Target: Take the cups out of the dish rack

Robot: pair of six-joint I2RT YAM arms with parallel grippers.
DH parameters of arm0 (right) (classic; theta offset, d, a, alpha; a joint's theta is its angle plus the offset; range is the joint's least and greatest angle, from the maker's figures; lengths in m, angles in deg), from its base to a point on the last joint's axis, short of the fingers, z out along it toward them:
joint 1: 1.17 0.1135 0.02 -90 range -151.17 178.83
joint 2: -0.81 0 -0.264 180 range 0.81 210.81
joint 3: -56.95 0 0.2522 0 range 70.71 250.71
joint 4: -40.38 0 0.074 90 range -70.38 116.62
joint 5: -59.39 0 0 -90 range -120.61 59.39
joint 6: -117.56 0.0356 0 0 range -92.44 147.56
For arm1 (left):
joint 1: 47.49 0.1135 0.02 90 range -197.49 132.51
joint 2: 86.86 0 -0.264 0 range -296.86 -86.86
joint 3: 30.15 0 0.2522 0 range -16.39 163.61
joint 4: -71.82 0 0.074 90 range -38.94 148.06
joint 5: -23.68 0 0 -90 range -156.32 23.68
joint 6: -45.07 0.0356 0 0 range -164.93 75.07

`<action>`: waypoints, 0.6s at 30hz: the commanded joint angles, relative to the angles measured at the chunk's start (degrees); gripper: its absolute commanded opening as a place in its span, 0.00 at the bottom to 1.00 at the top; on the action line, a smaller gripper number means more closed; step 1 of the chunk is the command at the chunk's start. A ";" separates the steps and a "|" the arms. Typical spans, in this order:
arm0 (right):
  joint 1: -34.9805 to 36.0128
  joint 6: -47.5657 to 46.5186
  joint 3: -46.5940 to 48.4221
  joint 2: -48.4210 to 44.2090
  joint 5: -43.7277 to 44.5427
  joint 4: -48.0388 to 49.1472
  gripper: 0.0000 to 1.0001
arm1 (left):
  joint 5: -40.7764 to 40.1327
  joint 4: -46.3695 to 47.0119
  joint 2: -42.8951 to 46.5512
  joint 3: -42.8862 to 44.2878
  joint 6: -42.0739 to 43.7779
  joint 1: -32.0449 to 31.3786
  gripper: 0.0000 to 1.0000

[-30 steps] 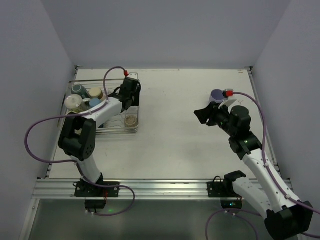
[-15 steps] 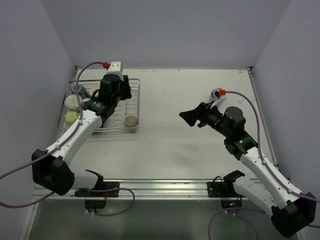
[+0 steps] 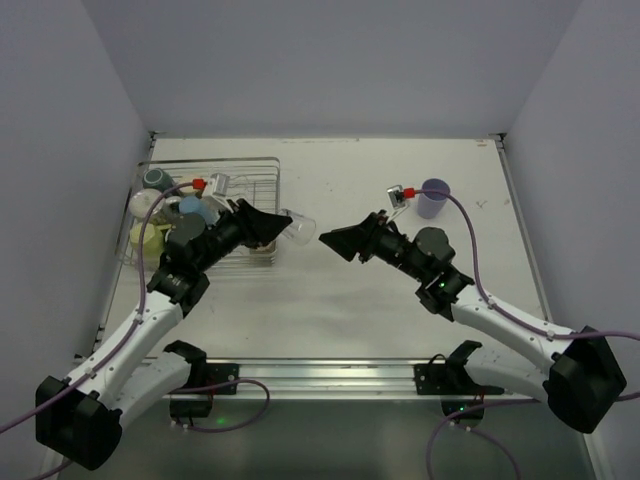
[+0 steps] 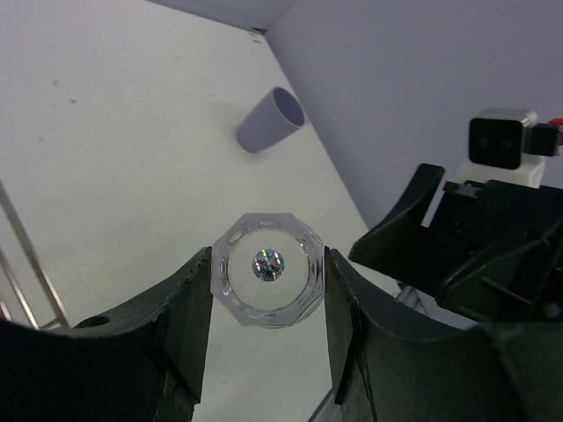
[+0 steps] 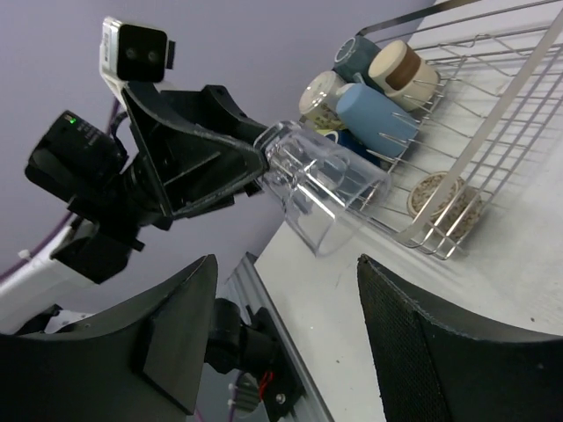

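Note:
A clear faceted tumbler is held out sideways over the table, just right of the dish rack, with my left gripper shut on its base. In the left wrist view the tumbler's base sits pinched between both fingers of that gripper. My right gripper faces it from the right, open and empty, a short gap away. Its wrist view looks between the spread fingers of the right gripper at the tumbler. A lavender cup stands upright on the table at the back right.
The rack still holds a dark teal cup, a pale yellow cup, a light blue cup and a tan-topped one, all at its left end. A speckled round cup lies in the rack's near corner. Walls close the table on three sides.
My left arm has swung out of the rack toward the middle, carrying the clear tumbler. My right arm left the lavender cup standing at the back right and moved left with its jaws opened.

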 commanded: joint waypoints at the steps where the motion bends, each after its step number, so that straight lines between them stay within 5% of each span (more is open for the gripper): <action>1: 1.71 3.06 1.17 2.99 2.30 9.19 0.67 | 9.27 14.64 2.24 -3.86 -10.51 -0.06 0.04; 10: 6.11 5.44 4.25 9.59 2.91 13.05 0.62 | 10.94 22.47 2.42 -8.35 -14.04 -0.15 0.05; 14: 6.99 5.09 4.78 10.48 4.40 15.33 0.47 | 12.00 23.00 1.54 -9.67 -14.13 -0.42 0.09; 17: 6.99 4.91 4.34 10.04 5.72 16.13 0.20 | 11.83 21.69 1.89 -9.94 -12.82 -0.42 0.39; 18: 6.99 4.22 4.26 9.78 6.60 15.35 0.12 | 11.22 19.07 2.33 -9.59 -11.16 -0.42 0.62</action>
